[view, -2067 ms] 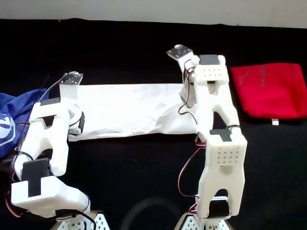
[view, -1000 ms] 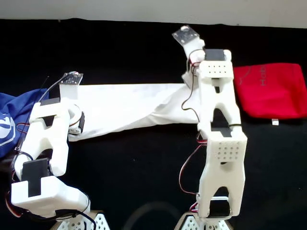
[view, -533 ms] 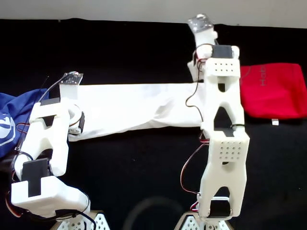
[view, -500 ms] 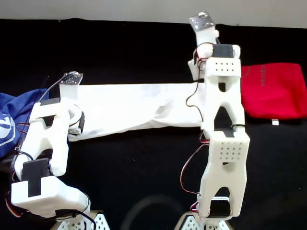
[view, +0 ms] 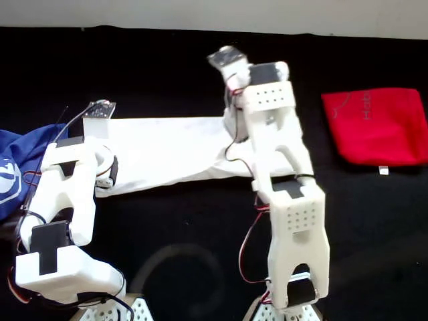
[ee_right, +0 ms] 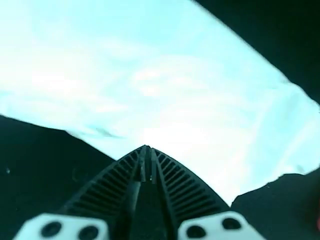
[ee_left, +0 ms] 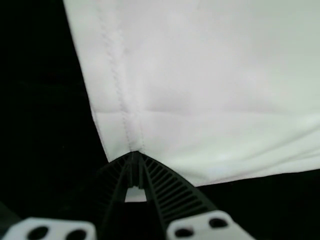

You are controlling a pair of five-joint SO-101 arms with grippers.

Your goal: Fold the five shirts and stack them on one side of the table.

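**A:** High view. The white shirt (view: 167, 150) lies as a long band across the middle of the black table (view: 154, 73), with the 2 arms over its 2 ends. A crumpled blue shirt (view: 15, 167) sits at the left edge. A folded red shirt (view: 378, 127) lies flat far right, well apart from the white one.

**B:** Grip states?

**A:** Left wrist view: the left gripper (ee_left: 135, 155) is pressed together on a corner of the white shirt, just beside a stitched seam. Right wrist view: the right gripper (ee_right: 146, 148) is also closed and hovers empty over the shirt, with rumpled cloth ahead of it.

**B:** Which ends?

**A:** From above, the left arm is over the band's left end. The right arm is over its right end, where the cloth bunches and narrows.
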